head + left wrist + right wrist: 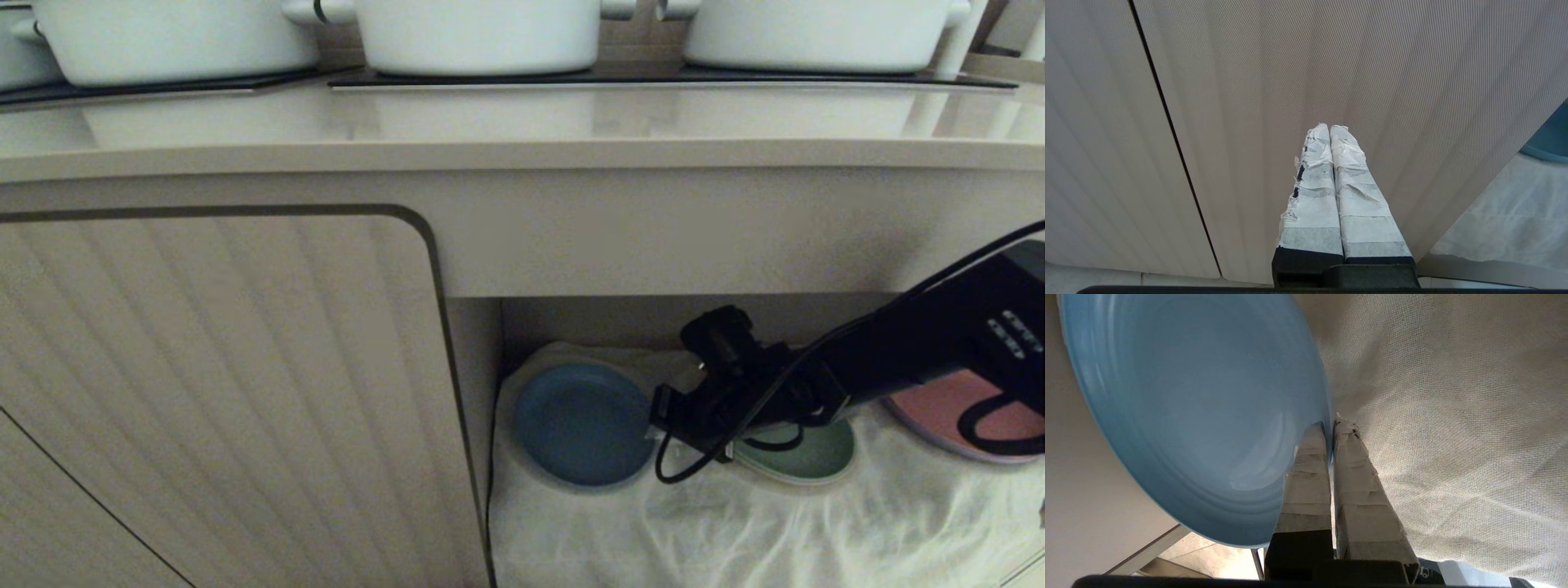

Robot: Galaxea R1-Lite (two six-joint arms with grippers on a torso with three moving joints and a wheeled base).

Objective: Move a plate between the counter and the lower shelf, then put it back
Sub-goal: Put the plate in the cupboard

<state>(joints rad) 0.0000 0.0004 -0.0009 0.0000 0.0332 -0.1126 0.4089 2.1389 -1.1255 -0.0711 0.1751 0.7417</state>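
From the head view, the tabletop [522,122] runs across the top, with black cooktop panels [653,77] set into it and three white pots [482,33] standing on them. Below its thick front edge, a ribbed cabinet door [220,392] fills the left side, and the lower shelf [735,327] opens to the right of it, lined with a wrinkly white cloth [735,531]. Three small plates lie on the cloth: the plate [584,425], light blue, sits at the left end of the shelf, near the side wall; a green plate [804,453] lies to its right, and a pink plate [939,408] is further right, both partly covered by the right arm [914,351]. The arm reaches in from the right, and the right claw [660,420] is at the blue plate's right rim.

In the left wrist view, the left claw [1329,128] has its taped fingers [1312,196] pressed together with nothing between them, pointing at the ribbed cabinet door [1290,81]; a sliver of the blue plate [1549,141] and the cloth [1502,220] show at one edge.

In the right wrist view, the right claw [1332,422] pinches the rim of the plate [1200,408] between its taped fingers [1308,477], one inside the rim and one outside. The cloth [1453,416] lies beyond it.
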